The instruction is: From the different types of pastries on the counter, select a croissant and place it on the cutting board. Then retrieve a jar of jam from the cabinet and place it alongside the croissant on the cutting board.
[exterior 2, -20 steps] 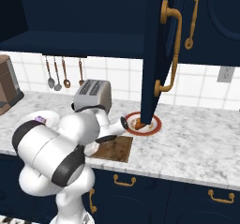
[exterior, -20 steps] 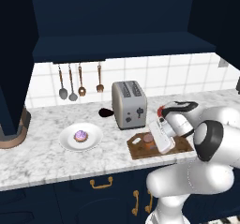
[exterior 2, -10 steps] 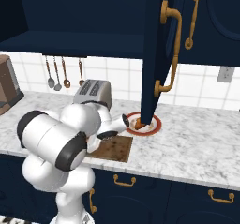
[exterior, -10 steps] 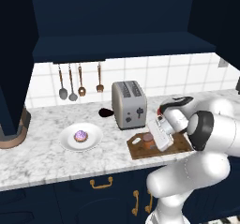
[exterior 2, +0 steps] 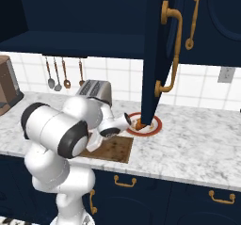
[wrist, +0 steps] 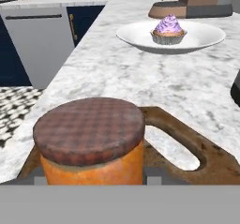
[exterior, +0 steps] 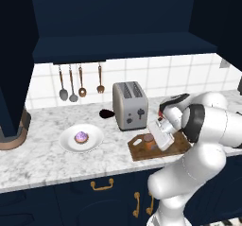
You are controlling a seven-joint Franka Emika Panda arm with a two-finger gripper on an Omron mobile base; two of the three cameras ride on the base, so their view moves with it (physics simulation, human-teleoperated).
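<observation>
One small orange-brown jam jar [exterior: 149,142] stands upright on the dark brown wooden cutting board [exterior: 140,152] — the tool [exterior: 157,136] just beside it, grip impossible to tell.

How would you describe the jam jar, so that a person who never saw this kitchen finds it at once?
Find the silver toaster on the marbled counter. In front of it to the right lies a dark brown cutting board, and the jam jar stands on it. It is a small orange cylinder with a brownish lid, unlike the purple-frosted pastry on its white plate.
</observation>
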